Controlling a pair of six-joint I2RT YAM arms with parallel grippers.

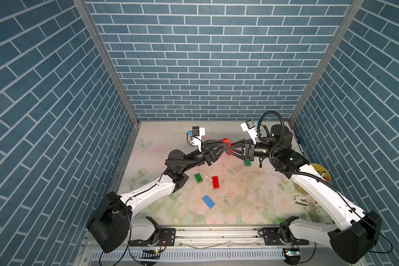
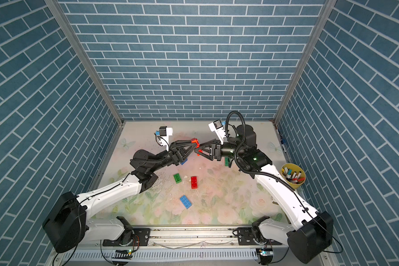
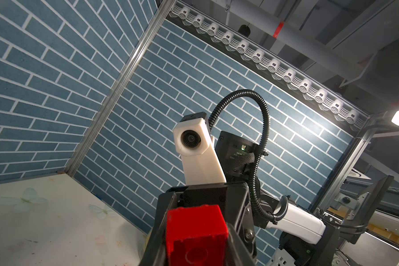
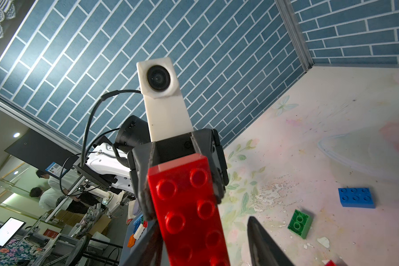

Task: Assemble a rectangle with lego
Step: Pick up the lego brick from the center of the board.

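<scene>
Both arms meet in mid-air over the back middle of the table. My left gripper [image 1: 227, 145] [image 3: 197, 253] is shut on the end of a long red lego brick [image 3: 196, 232] [image 4: 187, 207]. The brick reaches into my right gripper [image 1: 228, 150] [image 4: 205, 248], whose jaws stand open around it; one of the fingers [image 4: 263, 244] is clearly apart from the brick. Loose lego lies on the table in both top views: a green brick [image 1: 198, 178] [image 2: 177, 178], a red brick [image 1: 215, 182] [image 2: 194, 182] and a light blue brick [image 1: 209, 202] [image 2: 186, 202]. A dark green brick [image 1: 247, 162] sits under the right wrist.
A yellow cup of markers [image 2: 293, 176] stands at the table's right edge, beside the right arm. A small white object [image 1: 301, 200] lies near the right forearm. Blue brick-pattern walls [image 1: 207, 69] close the back and both sides. A metal rail [image 1: 217, 232] runs along the front.
</scene>
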